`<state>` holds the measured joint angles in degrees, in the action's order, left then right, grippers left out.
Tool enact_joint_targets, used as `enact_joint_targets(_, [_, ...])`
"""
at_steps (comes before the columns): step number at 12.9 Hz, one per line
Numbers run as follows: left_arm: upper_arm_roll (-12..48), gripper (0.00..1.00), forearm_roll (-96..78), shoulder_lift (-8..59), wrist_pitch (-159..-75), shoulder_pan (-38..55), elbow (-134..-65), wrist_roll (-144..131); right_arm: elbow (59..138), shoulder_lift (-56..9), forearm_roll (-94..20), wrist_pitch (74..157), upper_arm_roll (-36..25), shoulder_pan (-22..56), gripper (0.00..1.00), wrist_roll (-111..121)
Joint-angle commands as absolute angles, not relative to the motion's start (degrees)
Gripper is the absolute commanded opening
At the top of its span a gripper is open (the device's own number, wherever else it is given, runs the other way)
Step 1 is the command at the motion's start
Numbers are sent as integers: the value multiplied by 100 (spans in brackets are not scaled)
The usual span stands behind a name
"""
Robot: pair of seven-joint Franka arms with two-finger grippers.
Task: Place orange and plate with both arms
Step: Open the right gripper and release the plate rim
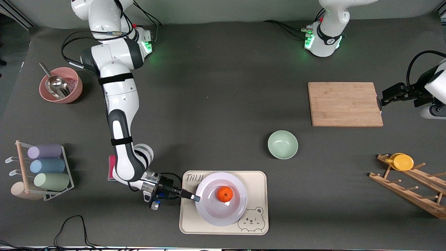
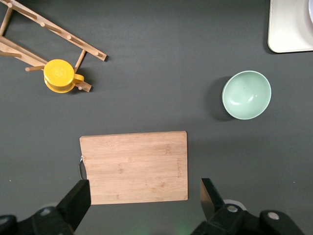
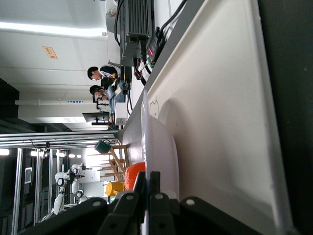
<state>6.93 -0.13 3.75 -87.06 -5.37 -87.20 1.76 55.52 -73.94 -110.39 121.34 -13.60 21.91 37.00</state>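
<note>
Your right gripper [image 1: 195, 198] is pinched tight on the rim of the plate [image 1: 221, 212], at the edge toward the right arm's end of the surface. In the right wrist view you see its two fingers [image 3: 141, 196] pressed together with the thin white rim between them. The plate sits on the beige bear tray [image 1: 256, 181], near the front camera, and the orange [image 1: 224, 194] rests in the plate's shallow centre, slightly off toward the side away from the camera.

Your left gripper [image 1: 383, 101] hangs with its jaws spread wide and nothing between them, over the edge of the wooden cutting board [image 1: 345, 104] at the left arm's end of the surface; that arm waits. Its wrist view looks straight down on the board [image 2: 134, 166] between the two fingers [image 2: 78, 198].

You also have a pale green bowl [image 1: 282, 144] on the surface between the board and the tray, a wooden rack [image 1: 411, 190] carrying a yellow cup [image 1: 402, 161], a pink bowl [image 1: 61, 85] with a metal scoop, and a rack of pastel cups [image 1: 47, 167].
</note>
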Motion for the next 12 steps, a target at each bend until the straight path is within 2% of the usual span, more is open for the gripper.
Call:
enact_joint_targets(1, [606, 100, -79, 264, -8622, -466, -8789, 272, 5467, -7444, -11162, 12173, -1248, 2197, 12, 3911])
enact_joint_targets(2, [606, 100, -79, 255, -8622, -466, -8789, 272, 5475, -7444, -11162, 12173, -1248, 2197, 49, 3894])
enact_joint_targets(3, [606, 100, -79, 264, -8631, -466, -8789, 272, 5476, -7427, -11162, 12173, -1248, 2197, 63, 3885])
enact_joint_targets(4, [606, 100, -79, 264, -8631, -466, -8789, 272, 5493, -7418, -11162, 12173, -1248, 2197, 94, 3885])
enact_joint_targets(5, [606, 100, -79, 264, -8631, -466, -8789, 272, 5537, -7392, -11162, 12164, -1248, 2189, 100, 3867])
enact_joint_targets(12, [606, 100, -79, 272, -8631, -457, -8789, 272, 5625, -7181, -11066, 12007, -1283, 2048, 100, 3806])
